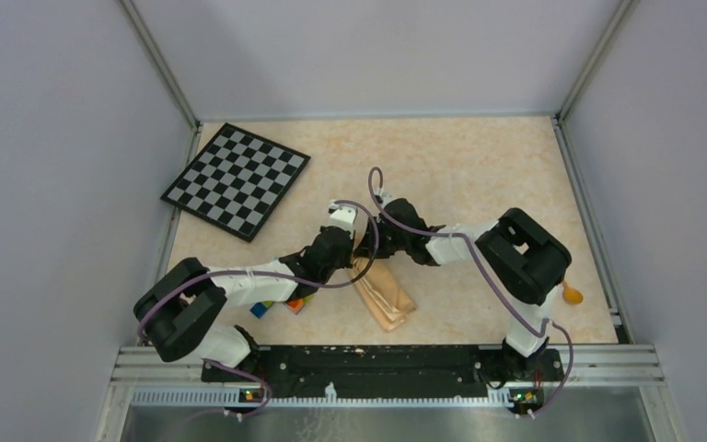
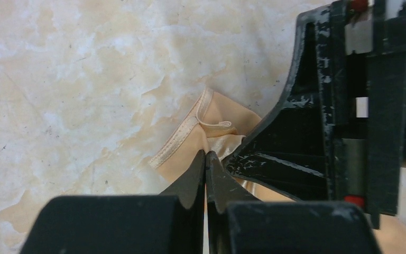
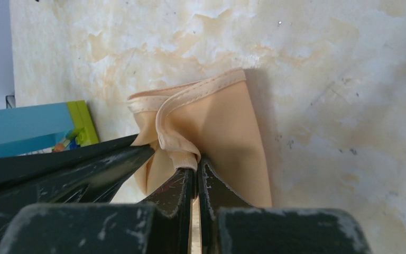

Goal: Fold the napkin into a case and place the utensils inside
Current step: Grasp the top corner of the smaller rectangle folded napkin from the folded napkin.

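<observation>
The napkin [image 1: 388,296] lies folded as a narrow peach strip on the table, between the two arms. Both grippers meet at its far end. My left gripper [image 2: 206,155] is shut, its tips pinching the cloth just below the hemmed corner [image 2: 187,135]. In the right wrist view my right gripper [image 3: 195,168] is shut on a rolled hem fold of the napkin [image 3: 227,124]. From above, the left gripper [image 1: 353,255] and right gripper [image 1: 374,249] nearly touch. One orange-yellow utensil [image 1: 572,295] peeks out behind the right arm; any others are hidden.
A black-and-white checkerboard [image 1: 237,180] lies at the back left. Coloured toy bricks [image 1: 278,307] sit under the left forearm, and show blue and green in the right wrist view [image 3: 29,127]. Grey walls close in the table on three sides.
</observation>
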`<action>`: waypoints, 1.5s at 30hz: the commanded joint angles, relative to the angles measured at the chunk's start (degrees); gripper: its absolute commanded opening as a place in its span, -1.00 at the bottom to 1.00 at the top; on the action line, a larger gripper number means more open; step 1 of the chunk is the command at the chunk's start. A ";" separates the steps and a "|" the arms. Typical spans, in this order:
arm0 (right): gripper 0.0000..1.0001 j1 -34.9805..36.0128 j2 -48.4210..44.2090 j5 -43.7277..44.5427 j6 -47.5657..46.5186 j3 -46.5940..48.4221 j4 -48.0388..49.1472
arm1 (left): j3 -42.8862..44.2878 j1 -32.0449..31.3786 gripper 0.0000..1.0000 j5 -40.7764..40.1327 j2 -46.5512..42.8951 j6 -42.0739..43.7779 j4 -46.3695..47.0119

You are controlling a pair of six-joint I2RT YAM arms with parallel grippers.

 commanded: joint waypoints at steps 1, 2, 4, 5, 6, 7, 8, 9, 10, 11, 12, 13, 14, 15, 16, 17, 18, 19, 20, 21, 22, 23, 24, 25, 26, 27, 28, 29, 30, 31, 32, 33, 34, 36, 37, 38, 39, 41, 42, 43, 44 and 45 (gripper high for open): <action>-1.00 0.94 2.58 -0.81 -0.23 3.57 1.85 | -0.18 0.80 -1.00 3.11 -0.67 -2.56 6.14; -1.00 0.94 1.07 -0.99 -0.52 2.99 2.30 | -0.02 0.87 -1.00 2.89 -0.51 -2.86 5.55; -0.88 0.89 -1.27 -1.31 -2.27 2.15 1.71 | -0.48 0.93 -1.00 2.89 -0.47 -3.06 5.50; -0.82 0.84 -2.21 -1.85 -3.62 2.18 1.16 | -0.80 1.05 -1.00 2.95 -0.55 -3.15 5.74; -0.74 0.80 -3.04 -2.23 -4.84 2.18 0.57 | -1.18 1.14 -1.00 3.10 -0.66 -3.23 6.03; -0.66 0.71 -3.87 -2.28 -5.79 2.05 0.29 | -1.46 1.16 -1.00 3.28 -0.67 -3.32 6.16; -0.58 0.56 -4.59 -2.29 -6.64 1.75 0.42 | -1.62 1.17 -1.00 3.33 -0.68 -3.41 6.18; -0.51 0.40 -5.26 -2.18 -7.11 1.39 0.54 | -1.72 1.23 -1.00 3.34 -0.65 -3.50 6.23; -0.45 0.29 -5.88 -1.92 -7.52 1.14 0.59 | -1.87 1.24 -1.00 3.45 -0.67 -3.51 6.20; -0.41 0.18 -6.33 -1.49 -7.81 1.06 0.48 | -1.98 1.22 -1.00 3.36 -0.83 -3.51 6.14; -0.40 0.23 -6.74 -0.80 -8.08 1.19 0.09 | -2.01 1.22 -1.00 3.37 -1.00 -3.51 6.00; -0.40 0.17 -6.96 -0.05 -8.42 1.69 -0.72 | -2.01 1.22 -1.00 3.43 -1.06 -3.47 5.85; -0.38 0.14 -7.03 0.47 -8.64 2.19 -1.56 | -2.01 1.24 -1.00 3.49 -1.17 -3.43 5.80; -0.37 0.07 -6.85 0.53 -8.85 2.65 -2.09 | -1.98 1.25 -1.00 3.46 -1.23 -3.35 5.74; -0.37 -0.11 -6.60 0.44 -8.89 3.03 -2.44 | -1.93 1.25 -1.00 3.51 -1.33 -3.34 5.69; -0.37 -0.17 -6.25 0.43 -8.90 3.34 -2.80 | -1.86 1.25 -1.00 3.60 -1.38 -3.26 5.67; -0.36 -0.16 -5.92 0.39 -8.96 3.66 -2.89 | -1.83 1.24 -1.00 3.66 -1.52 -3.25 5.66; -0.36 -0.18 -5.74 0.35 -9.10 3.83 -2.93 | -1.83 1.25 -1.00 3.61 -1.50 -3.18 5.65; -0.36 -0.12 -5.64 0.36 -9.14 3.84 -2.78 | -1.84 1.20 -1.00 3.66 -1.48 -3.16 5.70; -0.35 -0.17 -5.59 0.38 -9.06 3.85 -2.61 | -1.88 1.24 -1.00 3.65 -1.55 -3.16 5.66; -0.35 -0.12 -5.44 0.27 -9.07 3.95 -2.60 | -1.84 1.25 -1.00 3.70 -1.49 -3.16 5.65; -0.37 -0.12 -5.23 0.19 -9.05 4.09 -2.57 | -1.84 1.25 -1.00 3.77 -1.47 -3.15 5.70; -0.41 -0.11 -5.01 0.05 -9.00 4.18 -2.64 | -1.90 1.20 -1.00 3.77 -1.40 -3.21 5.86; -0.49 -0.18 -4.75 -0.12 -8.82 4.17 -2.55 | -1.92 1.24 -1.00 3.78 -1.40 -3.24 6.08; -0.64 -0.12 -4.50 -0.55 -8.49 4.06 -2.12 | -2.00 1.25 -1.00 3.85 -1.33 -3.32 6.28; -0.79 -0.11 -4.23 -1.11 -8.03 3.97 -1.51 | -2.09 1.25 -1.00 3.94 -1.37 -3.38 6.53; -0.97 -0.11 -3.80 -1.93 -7.57 3.88 -0.91 | -2.16 1.32 -1.00 4.15 -1.32 -3.48 6.98; -1.00 -0.07 -3.36 -2.68 -6.96 3.82 -0.37 | -2.29 1.51 -1.00 4.55 -1.36 -3.74 7.44; -1.00 0.04 -2.93 -3.25 -6.31 3.66 0.12 | -2.46 1.72 -1.00 5.13 -1.38 -3.96 8.13; -1.00 0.15 -2.72 -3.66 -5.40 3.15 1.40 | -2.65 1.97 -1.00 5.55 -1.41 -4.15 8.84; -1.00 0.34 -2.53 -3.98 -4.27 2.41 2.74 | -2.83 2.10 -1.00 6.13 -1.50 -4.28 9.73; -1.00 0.55 -2.35 -4.33 -3.19 1.41 4.10 | -3.16 2.37 -1.00 6.74 -1.61 -4.39 10.62; -1.00 0.65 -1.96 -4.64 -1.98 0.84 5.60 | -3.56 2.61 -1.00 7.49 -1.83 -4.65 11.64; -1.00 0.86 0.17 -5.03 0.35 0.46 8.35 | -4.42 3.15 -1.00 9.24 -2.04 -5.45 13.83; -1.00 1.07 1.41 -5.13 0.98 0.69 9.66 | -4.61 3.18 -1.00 9.90 -2.10 -5.79 14.54; -1.00 1.05 3.19 -4.51 1.25 1.11 10.81 | -4.64 3.16 -1.00 10.29 -1.94 -6.10 14.79; -1.00 0.99 5.22 -4.25 1.73 2.05 11.17 | -4.65 3.18 -1.00 10.36 -1.75 -6.55 14.73; -1.00 0.72 7.34 -5.44 2.51 3.49 10.82 | -4.61 3.13 -1.00 9.38 -1.68 -8.02 13.73; -1.00 0.92 7.08 -5.05 2.77 2.70 11.61 | -4.57 3.12 -1.00 8.59 -1.85 -8.54 13.03; -1.00 1.15 6.38 -4.49 2.79 1.84 12.10 | -4.60 3.17 -1.00 7.82 -2.07 -8.75 12.61; -1.00 1.21 5.69 -4.02 2.31 1.08 11.72 | -4.76 3.26 -1.00 7.12 -2.53 -8.78 12.65; -1.00 1.21 5.30 -3.81 2.12 0.50 11.46 | -5.12 3.27 -1.00 6.87 -2.85 -8.74 12.98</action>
